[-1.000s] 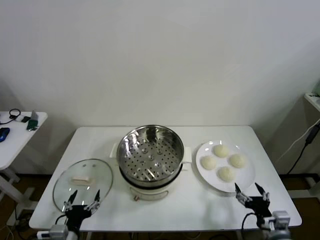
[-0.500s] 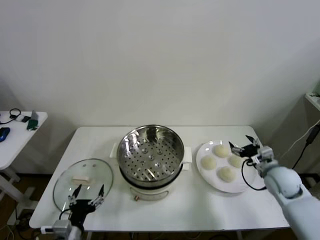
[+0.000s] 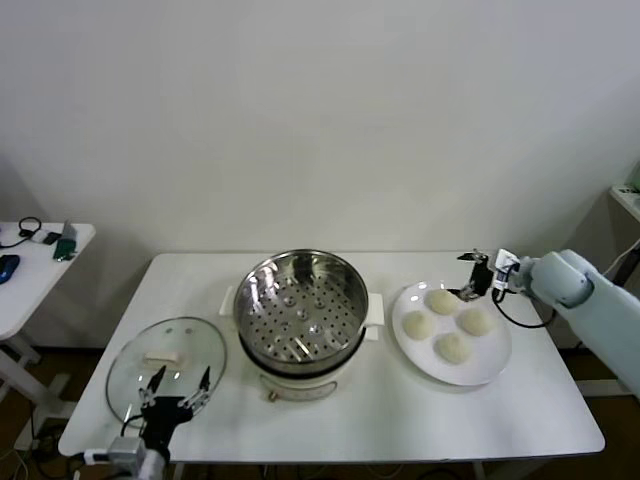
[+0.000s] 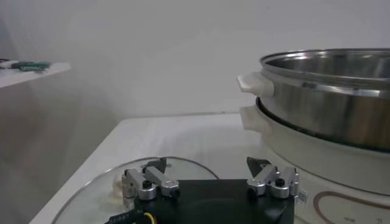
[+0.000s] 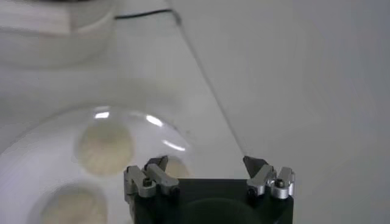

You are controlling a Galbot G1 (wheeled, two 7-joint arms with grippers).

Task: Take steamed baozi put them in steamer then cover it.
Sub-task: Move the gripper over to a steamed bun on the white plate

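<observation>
The steamer (image 3: 300,305) stands mid-table, a shiny perforated basket on a cream pot base (image 4: 317,159), with nothing in it. Several pale baozi lie on a white plate (image 3: 495,360) to its right, one at the far side (image 3: 441,300). My right gripper (image 3: 468,276) hovers open just beyond the plate's far right rim, close to that far baozi (image 5: 105,146); nothing is between its fingers (image 5: 205,163). The glass cover (image 3: 165,365) lies flat at the front left. My left gripper (image 3: 181,380) waits open over the cover's near edge (image 4: 207,163).
A side table (image 3: 25,270) with small items stands off to the left. The wall runs right behind the table. A black cable (image 3: 520,318) trails from the right wrist past the plate's right side.
My right arm has swung up from the table's front right edge to the far right side of the plate. The left gripper has barely shifted. Both stay open.
</observation>
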